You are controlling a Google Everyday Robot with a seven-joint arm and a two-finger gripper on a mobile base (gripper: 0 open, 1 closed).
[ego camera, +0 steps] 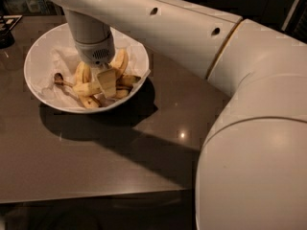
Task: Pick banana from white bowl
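1. The arm (168,30) is cream-white and fills the right side and top of the view. A large rounded housing takes up the lower right. From it a long link runs up and left across the table to a position above the bowl. Three small dark holes lie along the link.
2. The table (96,162) has a dark, glossy surface, with its front edge crossing the lower part of the view. Shadows of the arm and the bowl fall on it.
3. The bowl (34,63) is white, wide and shallow, and stands upright on the upper-left part of the table.
4. The paper (57,59) is white and crumpled and lines the inside of the bowl. One corner reaches over the right rim.
5. The wrist (91,37) is a grey cylinder that drops from the link straight down into the bowl.
6. The banana (84,88) lies on the paper inside the bowl. Its dark stem end points toward the left wall, and its body runs right to a point beneath the gripper.
7. The short bananas (120,62) cluster round it: one leans just right of the wrist, and others lie at the front and right.
8. The gripper (108,84) is below the wrist, inside the bowl, lowered among the fruit at the banana's right end. Whether it is spread or closed cannot be told.
9. A dark object (5,35) sits at the upper-left edge.
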